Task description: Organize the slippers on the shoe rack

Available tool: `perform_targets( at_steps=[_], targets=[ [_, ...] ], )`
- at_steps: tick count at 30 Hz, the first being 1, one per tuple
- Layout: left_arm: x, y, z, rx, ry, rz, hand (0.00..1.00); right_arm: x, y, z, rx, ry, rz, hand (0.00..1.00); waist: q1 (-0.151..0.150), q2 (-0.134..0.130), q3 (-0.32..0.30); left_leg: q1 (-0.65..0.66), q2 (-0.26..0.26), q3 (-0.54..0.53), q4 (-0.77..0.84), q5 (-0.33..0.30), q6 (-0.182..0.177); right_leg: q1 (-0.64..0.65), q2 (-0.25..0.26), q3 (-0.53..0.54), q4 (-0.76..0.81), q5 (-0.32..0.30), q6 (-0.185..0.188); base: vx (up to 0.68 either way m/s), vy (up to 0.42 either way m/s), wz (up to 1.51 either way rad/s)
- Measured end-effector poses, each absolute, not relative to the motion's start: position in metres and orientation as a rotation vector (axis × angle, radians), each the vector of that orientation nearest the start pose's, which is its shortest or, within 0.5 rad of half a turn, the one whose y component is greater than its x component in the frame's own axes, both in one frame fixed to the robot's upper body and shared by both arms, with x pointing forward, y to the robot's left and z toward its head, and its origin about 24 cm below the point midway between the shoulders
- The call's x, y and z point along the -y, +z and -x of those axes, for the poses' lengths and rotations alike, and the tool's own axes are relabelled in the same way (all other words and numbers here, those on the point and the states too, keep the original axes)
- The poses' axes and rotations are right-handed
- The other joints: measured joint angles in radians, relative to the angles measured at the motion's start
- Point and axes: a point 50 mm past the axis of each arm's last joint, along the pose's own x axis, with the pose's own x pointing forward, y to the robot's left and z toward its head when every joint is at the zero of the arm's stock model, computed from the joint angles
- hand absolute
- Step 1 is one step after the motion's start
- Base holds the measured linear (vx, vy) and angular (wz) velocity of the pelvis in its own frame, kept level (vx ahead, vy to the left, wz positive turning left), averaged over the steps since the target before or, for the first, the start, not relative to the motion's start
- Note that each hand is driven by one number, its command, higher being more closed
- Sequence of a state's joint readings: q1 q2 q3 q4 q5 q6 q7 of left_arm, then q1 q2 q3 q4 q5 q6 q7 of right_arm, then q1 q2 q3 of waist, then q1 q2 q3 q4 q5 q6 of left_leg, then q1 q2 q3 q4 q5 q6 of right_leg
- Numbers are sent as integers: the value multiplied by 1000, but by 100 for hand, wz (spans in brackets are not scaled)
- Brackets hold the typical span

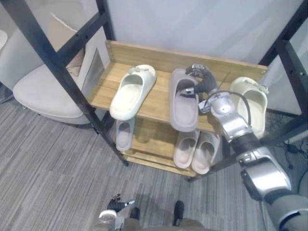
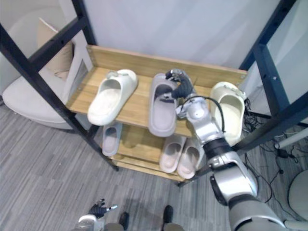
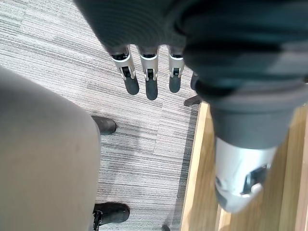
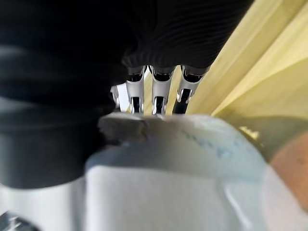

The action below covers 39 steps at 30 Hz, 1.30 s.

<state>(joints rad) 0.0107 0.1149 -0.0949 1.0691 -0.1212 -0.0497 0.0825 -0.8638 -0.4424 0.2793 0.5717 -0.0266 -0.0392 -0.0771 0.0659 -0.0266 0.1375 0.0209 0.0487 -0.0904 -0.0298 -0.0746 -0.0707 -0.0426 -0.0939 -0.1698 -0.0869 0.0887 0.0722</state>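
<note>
Gripping the strap of the grey slipper [image 1: 183,109], the right hand [image 1: 199,80] has its fingers curled over the top of the strap and its thumb at the slipper's opening. This slipper lies sole-down on the top shelf of the shoe rack [image 1: 144,51], with its heel end running away from the hand toward the shelf's front edge. To the hand's left, apart from the grey slipper, a cream slipper [image 1: 133,91] lies at a slant on the same shelf. Just to the hand's right a second cream slipper [image 1: 253,104] lies at the shelf's end, its heel past the front edge. Below the hand, on the lower shelf, a pale pair of slippers [image 1: 186,147] sits side by side, and a small grey slipper [image 1: 124,134] lies further left. The left hand [image 1: 117,205] hangs low over the grey carpet [image 1: 48,168], well apart from the rack, fingers [image 3: 150,83] straight and holding nothing.
</note>
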Motion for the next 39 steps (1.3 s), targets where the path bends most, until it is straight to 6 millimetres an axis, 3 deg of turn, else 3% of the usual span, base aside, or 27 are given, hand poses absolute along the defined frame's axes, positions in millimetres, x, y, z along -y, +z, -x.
perform_targets(
  at_steps=[7, 17, 21, 26, 30, 39],
  targets=[
    [-188, -154, -125, -1018, 117, -91, 0, 158, 191, -385, 336, 89, 564, 100, -1, -7, 14, 17, 0, 12, -2, -2, 2, 5, -1, 12, 14, -8, 0, 2, 4, -4],
    [-189, -155, -123, -1035, 125, -98, 0, 158, 168, -336, 413, 139, 467, 100, -11, -8, 13, 43, -2, 15, -1, -8, 7, 13, -7, 15, 52, -35, 8, -1, 1, 0],
    [-188, -155, -123, -1038, 119, -106, 0, 146, 191, -312, 578, 146, 369, 100, -13, -6, 12, 51, -5, 21, 3, -10, 10, 12, -11, 21, 63, -37, 10, -16, 6, -4],
    [-188, -155, -123, -1039, 115, -113, 0, 130, 204, -286, 725, 184, 259, 100, -13, -5, 9, 55, -6, 21, 14, -11, 12, 11, -17, 22, 72, -38, 10, -8, -1, 0],
    [-188, -157, -121, -1051, 115, -116, 0, 118, 193, -275, 709, 260, 196, 100, -14, -5, -1, 62, -6, 24, 16, -11, 12, 12, -17, 28, 81, -38, 10, -40, -5, -3],
    [-184, -160, -114, -1085, 105, -119, 0, 90, 146, -243, 534, 532, 82, 100, -16, 15, -32, 73, -4, 24, 17, -10, 13, 30, -17, 27, 85, -39, 10, -36, -6, 1]
  ],
)
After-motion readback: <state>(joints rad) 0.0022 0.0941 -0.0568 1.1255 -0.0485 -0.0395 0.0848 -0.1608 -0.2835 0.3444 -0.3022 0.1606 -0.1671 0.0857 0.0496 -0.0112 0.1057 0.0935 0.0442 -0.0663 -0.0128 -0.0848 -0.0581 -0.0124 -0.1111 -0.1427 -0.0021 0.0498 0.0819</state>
